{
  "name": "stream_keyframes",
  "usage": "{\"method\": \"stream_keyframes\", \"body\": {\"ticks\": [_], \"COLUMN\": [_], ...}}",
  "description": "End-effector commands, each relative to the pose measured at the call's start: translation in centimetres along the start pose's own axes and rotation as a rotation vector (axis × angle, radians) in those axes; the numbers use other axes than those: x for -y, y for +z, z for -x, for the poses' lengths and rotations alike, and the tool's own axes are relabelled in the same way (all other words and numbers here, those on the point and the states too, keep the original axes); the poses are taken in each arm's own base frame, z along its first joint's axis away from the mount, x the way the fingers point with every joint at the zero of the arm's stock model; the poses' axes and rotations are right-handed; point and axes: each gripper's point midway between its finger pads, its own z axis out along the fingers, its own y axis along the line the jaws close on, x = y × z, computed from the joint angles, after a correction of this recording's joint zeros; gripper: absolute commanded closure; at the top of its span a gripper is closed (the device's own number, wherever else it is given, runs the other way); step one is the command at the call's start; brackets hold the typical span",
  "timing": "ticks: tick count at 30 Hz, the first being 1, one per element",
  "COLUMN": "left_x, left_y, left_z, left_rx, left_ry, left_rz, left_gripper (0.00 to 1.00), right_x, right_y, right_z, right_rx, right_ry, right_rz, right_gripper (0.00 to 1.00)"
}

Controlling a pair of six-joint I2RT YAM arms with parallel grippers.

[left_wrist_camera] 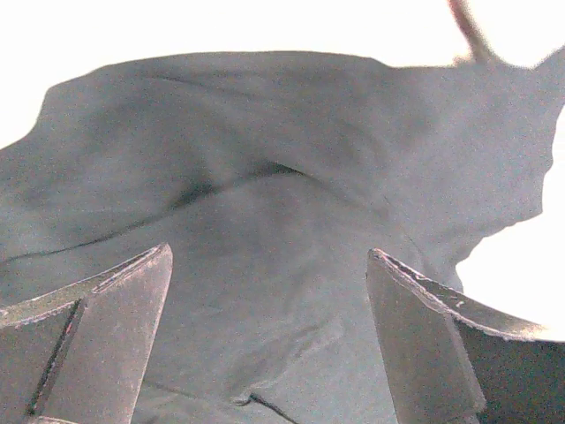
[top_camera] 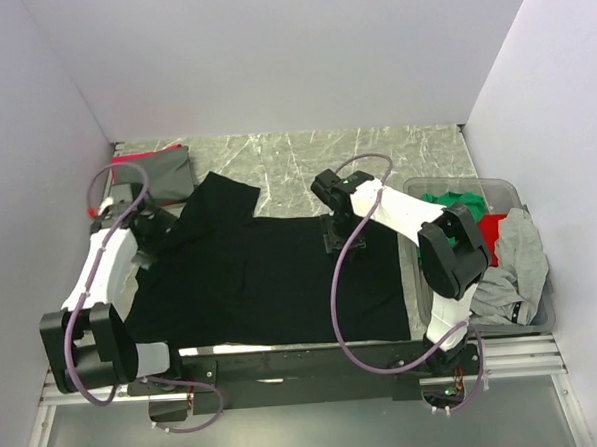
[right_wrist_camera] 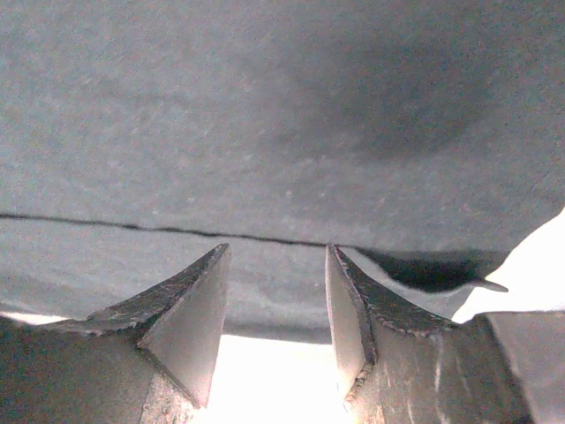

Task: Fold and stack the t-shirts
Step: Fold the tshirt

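A large black t-shirt (top_camera: 271, 280) lies spread flat across the middle of the table, one sleeve (top_camera: 222, 197) pointing toward the back. My left gripper (top_camera: 155, 237) hovers over its left shoulder area, jaws wide open above wrinkled black cloth (left_wrist_camera: 265, 159), with nothing between the fingers (left_wrist_camera: 132, 300). At the shirt's back edge my right gripper (top_camera: 339, 237) stands open. Its fingertips (right_wrist_camera: 212, 265) hover over the shirt, with black cloth showing between them. A folded grey t-shirt (top_camera: 164, 176) rests on a red one (top_camera: 145, 151) at the back left.
A clear grey plastic bin (top_camera: 467, 183) at the right holds crumpled green (top_camera: 445, 200), red (top_camera: 495, 229) and grey (top_camera: 516, 262) shirts. White walls close in the left, back and right sides. Marbled tabletop (top_camera: 355, 155) shows behind the black shirt.
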Motion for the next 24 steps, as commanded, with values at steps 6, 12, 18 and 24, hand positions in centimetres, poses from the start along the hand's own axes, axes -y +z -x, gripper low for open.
{"method": "stream_keyframes", "body": {"ticks": [6, 12, 18, 24], "left_x": [6.8, 4.8, 2.9, 0.8], "left_y": [1.4, 4.7, 5.9, 7.4], "left_z": [-5.0, -7.5, -8.1, -7.4], "left_rx": [-0.120, -0.215, -0.224, -0.204], "left_ry": [0.241, 0.307, 0.344, 0.388], "left_rz": [-0.219, -0.149, -0.087, 0.003], "left_gripper": [0.06, 0.05, 0.04, 0.04], "right_x": [2.5, 3.6, 3.5, 3.0], "right_y": [1.7, 2.8, 4.8, 5.8], "right_z": [-0.9, -2.7, -3.5, -3.5], "right_rx": [-0.001, -0.013, -0.037, -0.075], "right_ry": [0.062, 0.099, 0.120, 0.122], "right_rz": [-0.031, -0.044, -0.039, -0.035], "right_gripper": [0.46, 0.46, 0.46, 0.46]}}
